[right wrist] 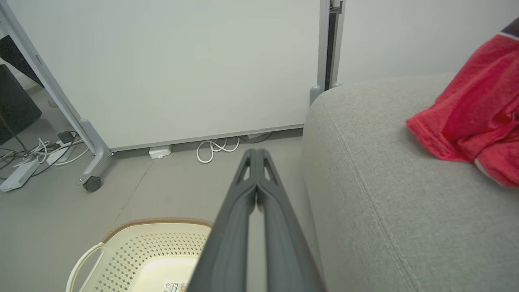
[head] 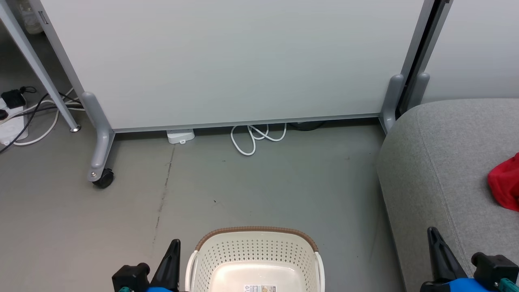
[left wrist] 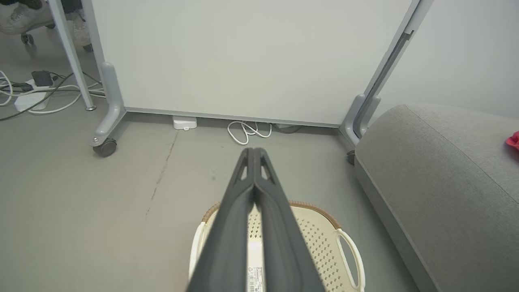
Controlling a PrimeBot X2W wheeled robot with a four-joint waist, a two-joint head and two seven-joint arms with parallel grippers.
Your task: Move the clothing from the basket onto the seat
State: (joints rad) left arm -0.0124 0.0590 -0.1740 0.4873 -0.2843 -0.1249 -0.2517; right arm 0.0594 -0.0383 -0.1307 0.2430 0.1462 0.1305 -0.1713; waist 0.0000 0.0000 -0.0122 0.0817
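Observation:
The cream basket (head: 255,247) with its brown rim stands on the floor at the bottom centre; the part of its base I see holds just a label. Red clothing (head: 505,186) lies on the grey seat (head: 438,170) at the right, and spreads wider in the right wrist view (right wrist: 474,117). My left gripper (head: 175,244) is beside the basket's left wall, shut with nothing in it (left wrist: 254,152). My right gripper (head: 433,232) is over the seat's left edge, shut and holding nothing (right wrist: 256,152). In the left wrist view the basket (left wrist: 324,235) is below the fingers.
A white partition on grey wheeled legs (head: 99,162) stands across the back. A coiled white cable (head: 255,140) and a small white box (head: 180,136) lie at its foot. More cables and a power strip (head: 12,121) are at the far left. Grey floor surrounds the basket.

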